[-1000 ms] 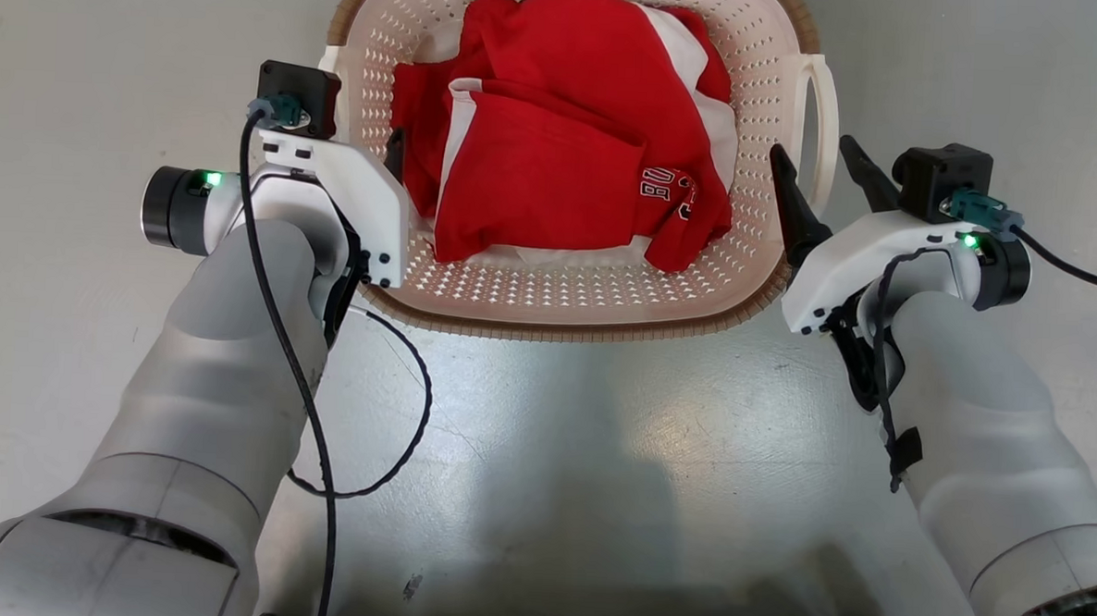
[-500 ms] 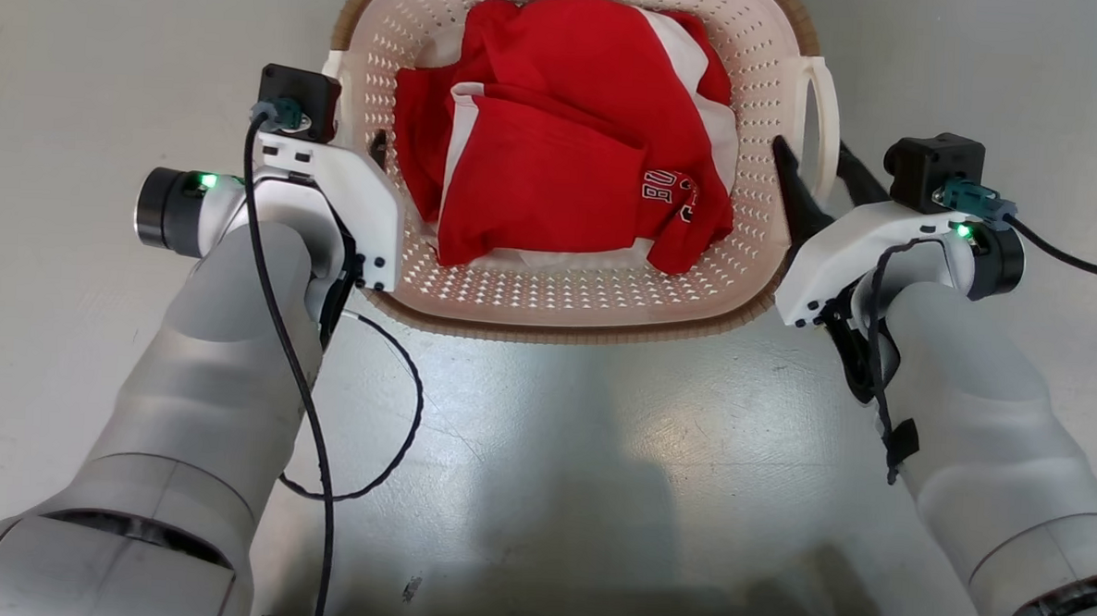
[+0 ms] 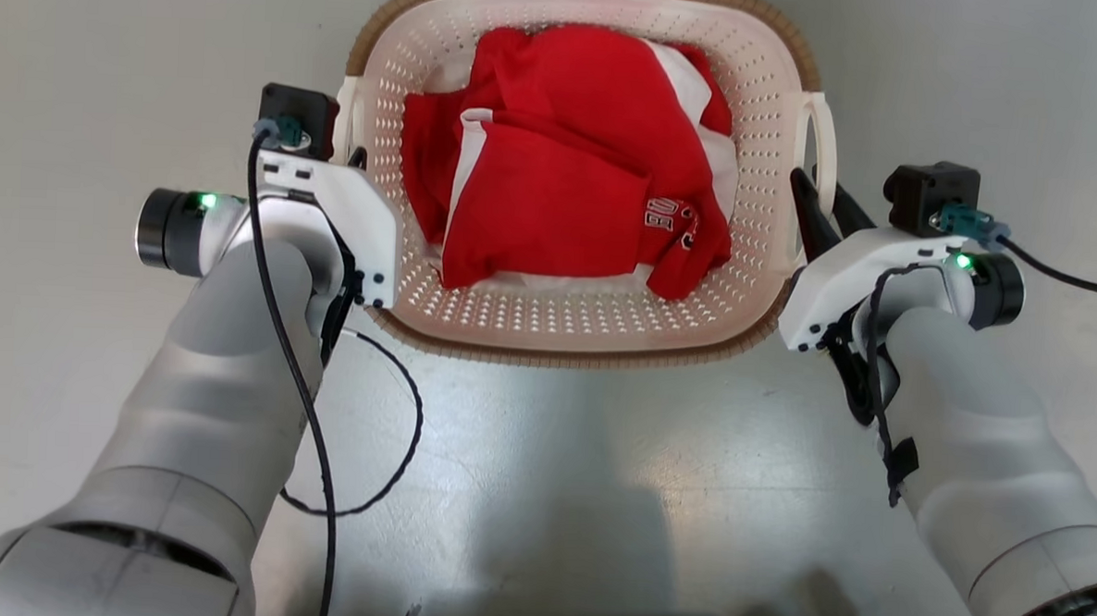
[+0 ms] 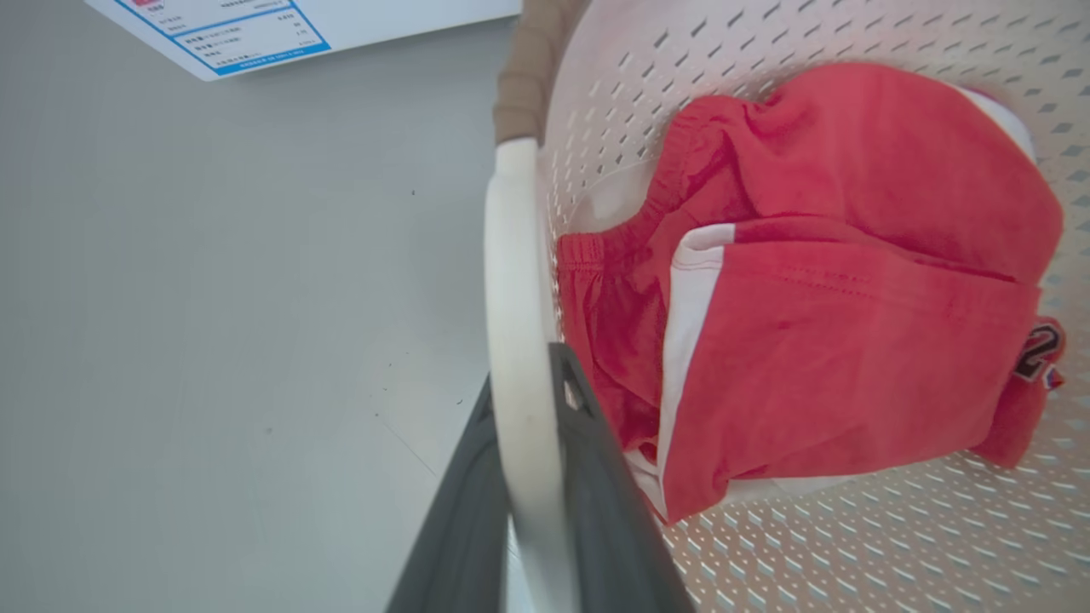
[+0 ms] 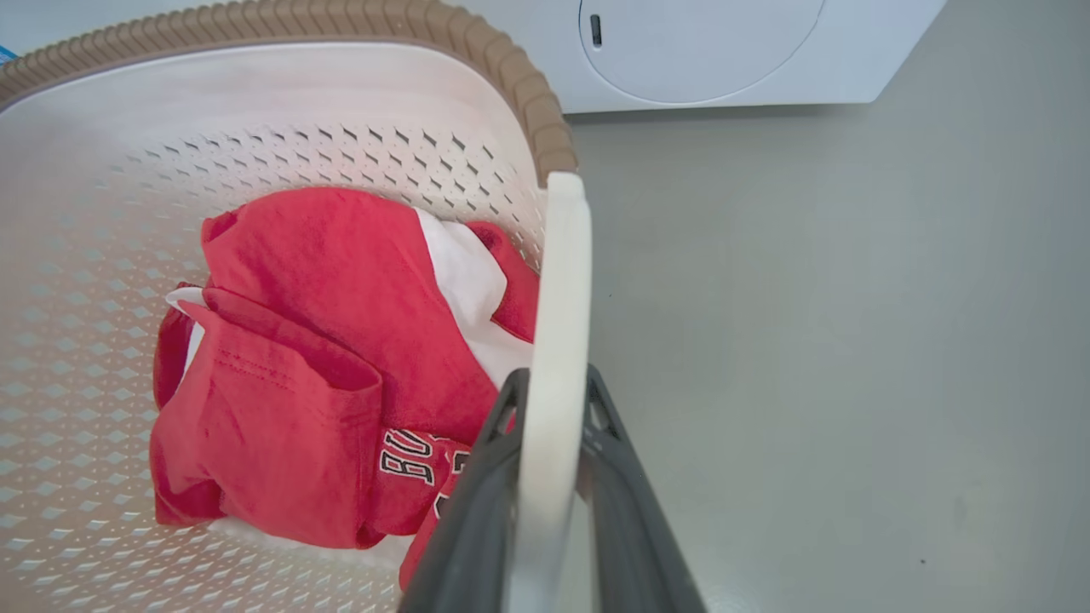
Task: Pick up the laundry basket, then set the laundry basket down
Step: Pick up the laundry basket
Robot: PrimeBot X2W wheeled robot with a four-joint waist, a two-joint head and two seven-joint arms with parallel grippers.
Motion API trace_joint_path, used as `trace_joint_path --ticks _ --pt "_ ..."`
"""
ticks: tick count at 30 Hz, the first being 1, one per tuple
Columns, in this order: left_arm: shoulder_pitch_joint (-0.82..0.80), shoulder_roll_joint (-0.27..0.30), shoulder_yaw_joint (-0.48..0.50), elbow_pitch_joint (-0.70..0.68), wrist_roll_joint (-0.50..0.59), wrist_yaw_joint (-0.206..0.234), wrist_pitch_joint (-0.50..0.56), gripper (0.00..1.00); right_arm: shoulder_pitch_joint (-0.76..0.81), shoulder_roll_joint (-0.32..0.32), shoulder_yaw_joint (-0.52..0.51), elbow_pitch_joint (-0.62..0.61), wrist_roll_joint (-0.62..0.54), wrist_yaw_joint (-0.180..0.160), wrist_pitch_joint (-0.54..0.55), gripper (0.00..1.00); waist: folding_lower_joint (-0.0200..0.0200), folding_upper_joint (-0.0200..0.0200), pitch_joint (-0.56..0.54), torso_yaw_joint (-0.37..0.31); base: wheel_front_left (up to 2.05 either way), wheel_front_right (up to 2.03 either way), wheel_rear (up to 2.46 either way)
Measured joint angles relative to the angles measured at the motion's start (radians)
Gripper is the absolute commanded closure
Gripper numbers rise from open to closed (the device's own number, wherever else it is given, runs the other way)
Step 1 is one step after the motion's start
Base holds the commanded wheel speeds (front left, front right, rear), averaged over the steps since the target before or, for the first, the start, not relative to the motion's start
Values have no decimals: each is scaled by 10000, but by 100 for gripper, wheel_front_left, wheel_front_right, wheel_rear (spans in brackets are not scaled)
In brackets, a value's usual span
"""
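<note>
Head view has the laundry basket (image 3: 558, 310) top centre of frame, left gripper (image 4: 524, 375) and right gripper (image 5: 553, 375) each pinched snug on a side handle (image 5: 559, 272), so I'd raise both evenly, no tilt.

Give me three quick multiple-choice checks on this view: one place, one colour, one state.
1. The left gripper's fingers sit: A. either side of the basket's left handle; B. under the basket; C. on the floor.
2. The clothes are mostly: A. blue; B. red; C. green.
3. The right gripper is: A. wide open, clear of the basket; B. shut on the right handle; C. holding clothes.
Answers: 1 A, the left wrist view shows a finger on each side of the handle. 2 B, red fabric with white trim lies in the basket. 3 B, its fingers close against both sides of that handle.
</note>
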Motion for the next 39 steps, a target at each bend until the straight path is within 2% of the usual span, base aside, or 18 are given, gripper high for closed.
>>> trace_joint_path --ticks 6,13,22,24,39 --pt "673 2 -36 8 -102 -104 186 100 526 23 662 205 671 0 56 100 0 0 -716 -89 0 0 0" --pt "1807 77 -132 13 -337 -286 445 100 1359 67 1438 224 1601 0 834 100 0 0 -1922 -312 0 0 0" --pt "3711 71 -341 25 -554 -640 1162 100 2881 148 2424 265 2602 0 2052 100 0 0 -3983 -560 0 0 0" --pt "4231 75 -408 29 -621 -754 1438 100 3270 171 2694 288 2846 0 2349 100 0 0 -4718 -629 0 0 0" --pt "5837 121 -681 35 -1120 -1060 2255 100 4161 192 3864 280 3712 0 3570 100 0 1 -7949 -910 0 0 0"
